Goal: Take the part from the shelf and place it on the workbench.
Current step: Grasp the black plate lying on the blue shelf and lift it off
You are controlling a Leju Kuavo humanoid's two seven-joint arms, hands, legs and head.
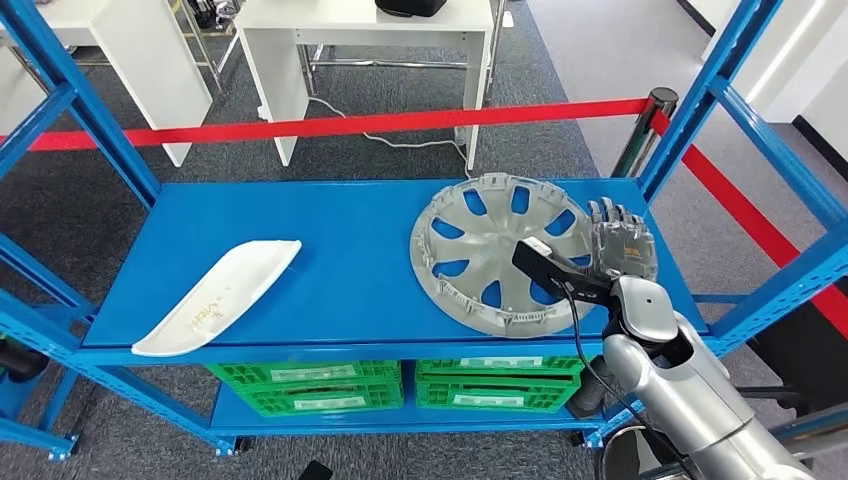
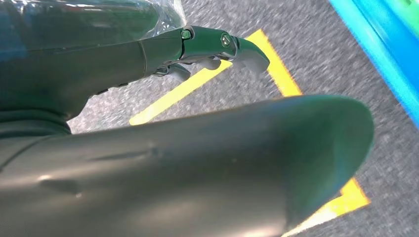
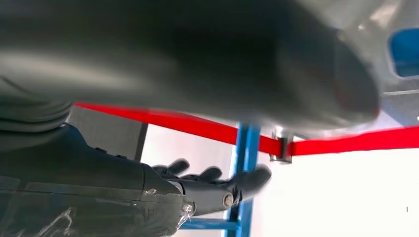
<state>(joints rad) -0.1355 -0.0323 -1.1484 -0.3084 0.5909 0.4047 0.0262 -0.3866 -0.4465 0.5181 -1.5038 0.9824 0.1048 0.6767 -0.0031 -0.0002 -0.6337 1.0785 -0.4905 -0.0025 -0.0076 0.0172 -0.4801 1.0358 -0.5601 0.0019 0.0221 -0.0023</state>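
1. Lying flat on the blue shelf (image 1: 340, 250) is the task's part, a grey wheel cover (image 1: 500, 255); it sits toward the shelf's right end, its far rim close to the back edge and its near rim close to the front edge.
2. The right hand (image 1: 620, 243) is raised at the shelf's right end, just beside the wheel cover's right rim, with its fingers (image 1: 605, 213) extended upward and slightly apart.
3. Whether the right hand touches the rim cannot be told from the head view; the right wrist view shows the fingers stretched out with nothing between them, so this hand is spread and holds nothing.
4. A black block on the right forearm (image 1: 545, 262) overhangs the wheel cover's right half.
5. The left hand (image 2: 148, 59) hangs over grey carpet (image 2: 316, 54) marked with yellow floor tape (image 2: 276, 64); its fingers are extended and slightly apart, holding nothing.
6. A white curved panel (image 1: 215, 295) lies on the shelf's left half, its near end at the front-left edge, well apart from the wheel cover.
7. Green crates (image 1: 400, 383) sit on the lower level beneath the shelf.
8. A red barrier tape (image 1: 340, 125) runs behind the shelf, and white tables (image 1: 370, 50) stand beyond it.
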